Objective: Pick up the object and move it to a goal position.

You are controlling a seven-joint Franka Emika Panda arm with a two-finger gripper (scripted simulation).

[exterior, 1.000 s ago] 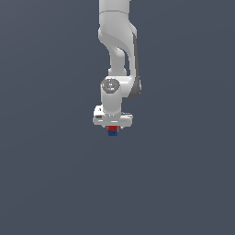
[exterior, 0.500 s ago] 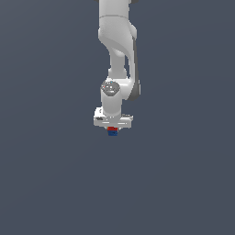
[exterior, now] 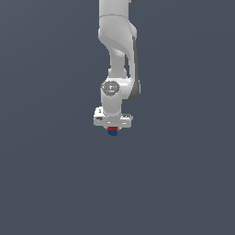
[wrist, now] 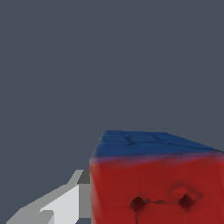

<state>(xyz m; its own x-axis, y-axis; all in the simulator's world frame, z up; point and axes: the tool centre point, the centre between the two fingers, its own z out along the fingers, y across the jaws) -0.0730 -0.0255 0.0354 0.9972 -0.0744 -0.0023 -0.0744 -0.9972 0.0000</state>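
The object [exterior: 112, 131], a small cube with red and blue faces, hangs under the white hand of the arm, held off the grey ground. My gripper [exterior: 112, 131] is shut on it, and the cube is narrower than the hand above it. In the wrist view the object [wrist: 157, 179] fills the near corner, its red face toward the camera and its blue face beyond. One pale fingertip [wrist: 61, 203] presses against the cube's side; the other finger is out of the picture.
A plain grey-blue surface [exterior: 183, 183] spreads all around with nothing else on it. The white arm [exterior: 118, 55] comes down from the top middle of the exterior view.
The arm and the held cube have stayed at about the same height in the exterior view. The grip on the cube is unchanged.
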